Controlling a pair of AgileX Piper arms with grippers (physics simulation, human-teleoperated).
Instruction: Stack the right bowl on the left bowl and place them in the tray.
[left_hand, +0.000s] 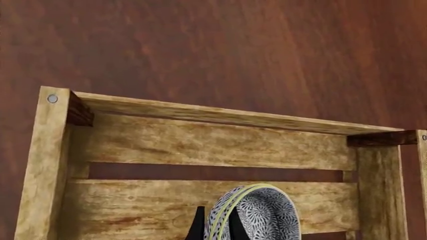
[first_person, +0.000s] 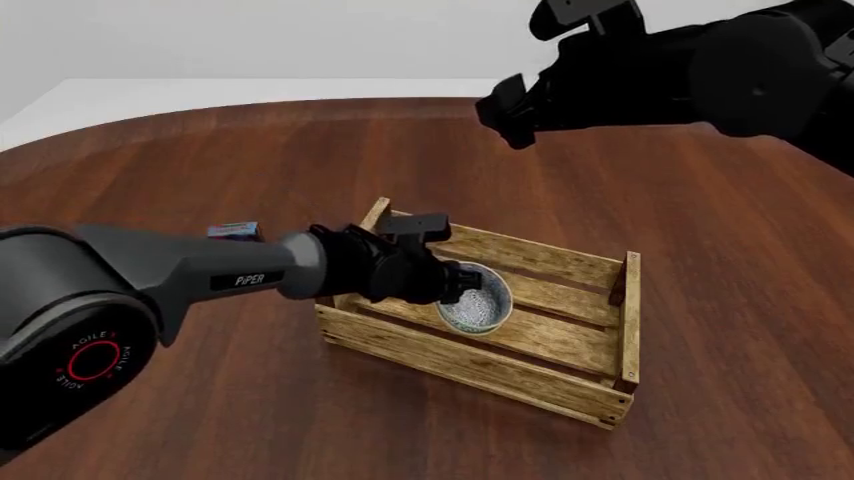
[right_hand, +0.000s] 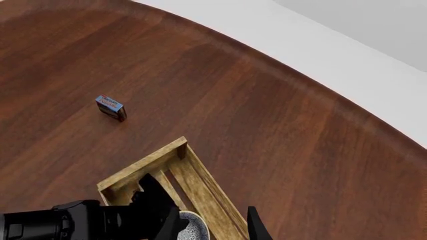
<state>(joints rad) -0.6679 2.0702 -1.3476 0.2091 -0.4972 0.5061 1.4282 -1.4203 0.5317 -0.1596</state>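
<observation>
The tray is a light-wood slatted crate in the middle of the table, also in the left wrist view and the right wrist view. My left gripper reaches into it from the left and is shut on the rim of a blue-white patterned bowl. The bowl hangs tilted inside the tray, and two close rims suggest one bowl nested in another. My left gripper pinches that rim between its dark fingertips. My right gripper is raised high behind the tray, open and holding nothing; both fingertips show.
A small dark red-blue box lies on the brown wooden table left of the tray, also in the right wrist view. The table's curved far edge meets a pale floor. The left arm stretches across the table's left side.
</observation>
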